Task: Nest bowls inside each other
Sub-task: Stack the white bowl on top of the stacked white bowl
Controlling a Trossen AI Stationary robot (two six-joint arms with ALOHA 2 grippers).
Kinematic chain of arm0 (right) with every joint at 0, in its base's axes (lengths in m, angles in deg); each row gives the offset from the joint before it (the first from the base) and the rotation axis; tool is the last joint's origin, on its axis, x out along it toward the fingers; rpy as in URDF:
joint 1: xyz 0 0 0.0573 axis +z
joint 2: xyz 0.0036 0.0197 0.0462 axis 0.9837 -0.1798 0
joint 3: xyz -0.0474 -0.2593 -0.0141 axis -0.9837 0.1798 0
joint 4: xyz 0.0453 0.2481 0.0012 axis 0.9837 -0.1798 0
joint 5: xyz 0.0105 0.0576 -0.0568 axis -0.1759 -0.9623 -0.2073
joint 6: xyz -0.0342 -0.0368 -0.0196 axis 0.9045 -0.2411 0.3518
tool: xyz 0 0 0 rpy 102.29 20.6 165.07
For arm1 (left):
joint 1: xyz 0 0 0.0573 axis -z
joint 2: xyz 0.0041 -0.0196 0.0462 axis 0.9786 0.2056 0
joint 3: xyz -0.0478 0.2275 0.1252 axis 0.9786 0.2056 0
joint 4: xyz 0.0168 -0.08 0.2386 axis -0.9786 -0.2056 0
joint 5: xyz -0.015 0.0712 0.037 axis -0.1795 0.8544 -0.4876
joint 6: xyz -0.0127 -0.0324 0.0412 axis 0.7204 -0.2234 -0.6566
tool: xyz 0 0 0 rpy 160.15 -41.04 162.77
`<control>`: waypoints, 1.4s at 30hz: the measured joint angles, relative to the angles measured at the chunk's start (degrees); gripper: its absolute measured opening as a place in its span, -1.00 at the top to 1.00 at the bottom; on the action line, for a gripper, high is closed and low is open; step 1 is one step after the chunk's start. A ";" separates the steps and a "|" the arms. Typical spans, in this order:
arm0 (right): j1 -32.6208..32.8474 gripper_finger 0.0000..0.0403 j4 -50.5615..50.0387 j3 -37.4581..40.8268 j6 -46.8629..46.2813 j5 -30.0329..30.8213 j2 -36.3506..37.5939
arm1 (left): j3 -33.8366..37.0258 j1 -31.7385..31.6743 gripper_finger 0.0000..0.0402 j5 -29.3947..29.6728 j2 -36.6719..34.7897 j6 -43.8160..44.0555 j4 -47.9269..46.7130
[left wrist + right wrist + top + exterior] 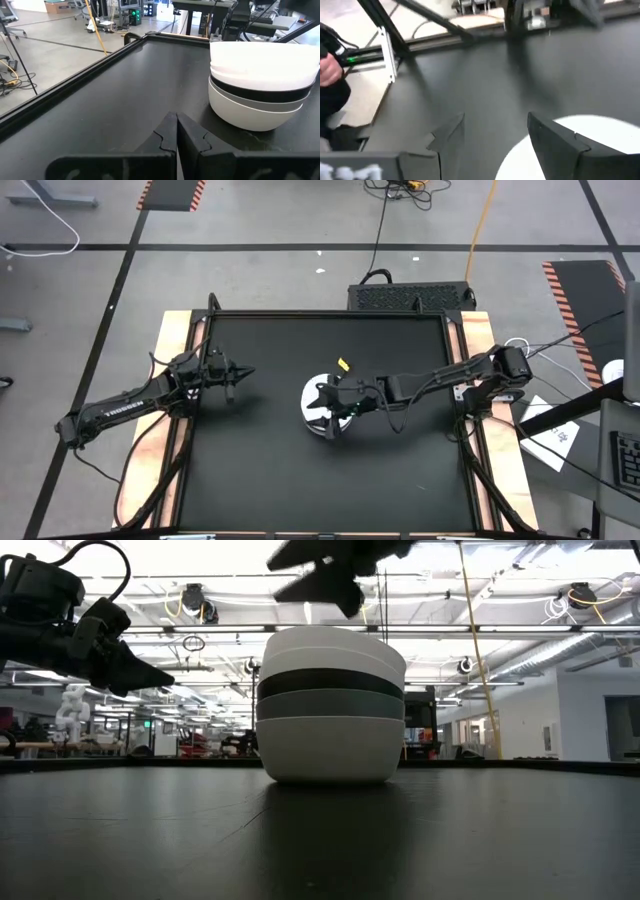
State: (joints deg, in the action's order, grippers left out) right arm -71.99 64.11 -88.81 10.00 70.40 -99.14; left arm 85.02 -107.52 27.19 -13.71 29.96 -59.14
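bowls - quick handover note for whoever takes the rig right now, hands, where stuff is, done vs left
Right hand: open, empty, hovering just above the stack of bowls.
Left hand: shut, empty, waiting over the table's left side, clear of the stack.
Bowls: one nested stack near the table's middle; white on top, then black, grey and white at the bottom show in the low view. The exact count can't be read.
Done: no loose bowl shows anywhere.
Left: probably only pulling the right arm back.
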 joint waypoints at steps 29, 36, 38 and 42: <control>0.36 -0.02 2.46 9.62 -10.42 2.92 1.96 | 0.00 0.02 0.98 -0.96 0.00 0.59 0.07; 0.34 -0.02 1.92 9.98 -10.83 2.97 1.94 | 0.00 0.02 0.98 -0.98 0.02 0.86 0.09; 0.34 -0.02 1.92 9.98 -10.85 2.97 1.94 | 0.00 0.02 0.98 -0.99 0.00 1.14 0.09; 0.34 -0.02 2.17 9.98 -10.08 2.99 1.94 | 0.00 0.01 0.98 -1.01 0.00 1.16 0.09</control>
State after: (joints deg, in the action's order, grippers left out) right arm -71.65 66.28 -78.83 -0.09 73.39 -97.21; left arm 85.02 -107.51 26.19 -13.71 31.11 -59.06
